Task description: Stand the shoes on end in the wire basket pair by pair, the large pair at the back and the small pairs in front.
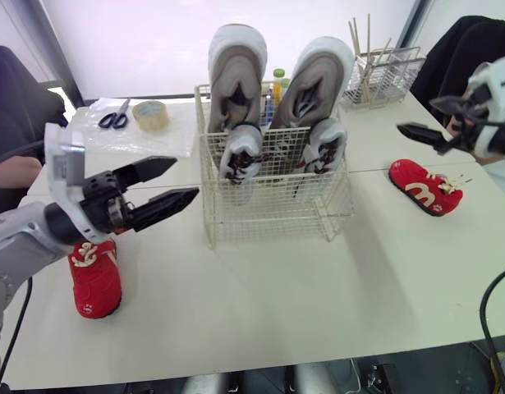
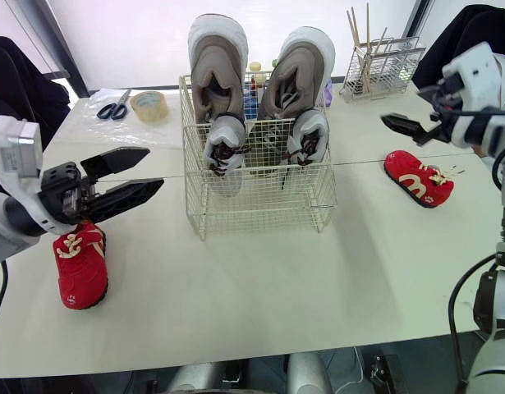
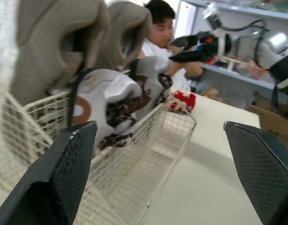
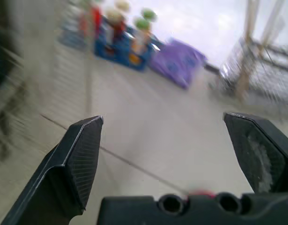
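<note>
Red cloth marks the one pair not yet packed. The nearest thing is a small red shoe [image 1: 94, 279], lying flat on its sole near the left front edge of the white table [image 1: 277, 312]. The left gripper [image 1: 182, 180] is held just above and beyond it. Its two black fingers are spread apart, nothing is gripped, and the tips are aimed at the wire basket [image 1: 268, 215] rather than down at the shoe. The shoe thus lies under the wrist, behind the fingertips.

In mid-table the basket is seen, already part filled. The large grey pair [image 1: 236, 74] is stood on end at the back, and a small white and brown pair [image 1: 240, 152] is stood just in front of it. The front strip of the basket appears free.

To the right of the basket, well apart from its mate, the second red shoe [image 1: 424, 187] is laid on the table. The right gripper [image 1: 416, 115] is raised above and slightly beyond it, fingers parted and empty.

The step in hand is judged to be the fetching of the red pair. A lowering and turning down of a gripper onto its shoe would be called for next, followed by a grasp firm enough for the shoe to be upended.

At the far edge, scissors [image 1: 114, 119], a tape roll [image 1: 151, 115] and a wire rack of sticks [image 1: 383, 74] are seen.
</note>
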